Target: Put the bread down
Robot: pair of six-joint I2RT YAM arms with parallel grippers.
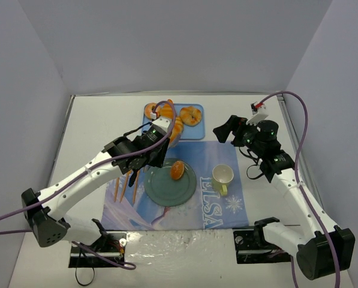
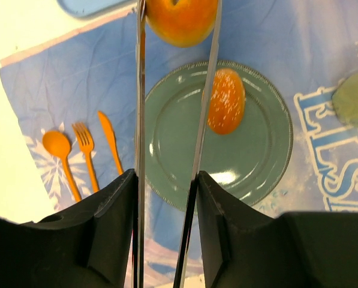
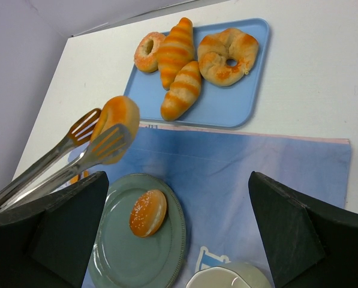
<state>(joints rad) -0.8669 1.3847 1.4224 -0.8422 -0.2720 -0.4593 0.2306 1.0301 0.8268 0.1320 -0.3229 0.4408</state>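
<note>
The bread [image 2: 180, 21] is pinched between the tips of the tongs [image 2: 140, 120] at the top centre of the left wrist view, well beyond the left gripper [image 2: 165, 180], whose jaws are closed narrowly on the tongs. The jaws of the right gripper [image 3: 177, 192] are spread wide. "ELSA" is printed on the placemat [image 1: 211, 207]. The bread is seen as round, glossy and orange-brown.
</note>
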